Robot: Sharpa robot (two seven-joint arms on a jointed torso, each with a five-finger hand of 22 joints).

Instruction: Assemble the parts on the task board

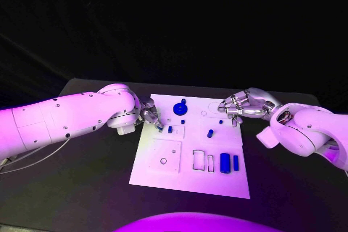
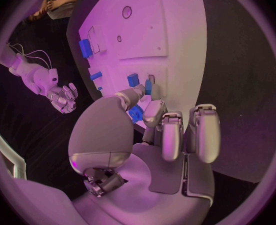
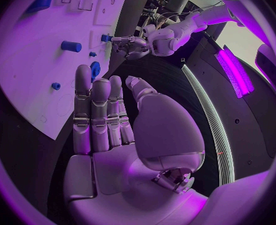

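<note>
Your left hand (image 1: pixel 148 114) is over the far-left part of the task board (image 1: pixel 190 179), fingers drawn in narrow around a small blue part (image 2: pixel 148 87). From the left wrist view it looks pinched between thumb and a fingertip, though it's hard to be sure it's actually held and not just touched. Another small blue part (image 1: pixel 170 129) sits on the board just beside those fingertips, and the round blue part (image 1: pixel 179 109) is a bit further on, between your two hands. Your right hand (image 1: pixel 241 107) hovers at the board's far-right corner, holding nothing, fingers straight and close together. The long blue part (image 1: pixel 225 162) lies well away from both hands, on the near side of the board, which rests on the black surface (image 1: pixel 87 181).
</note>
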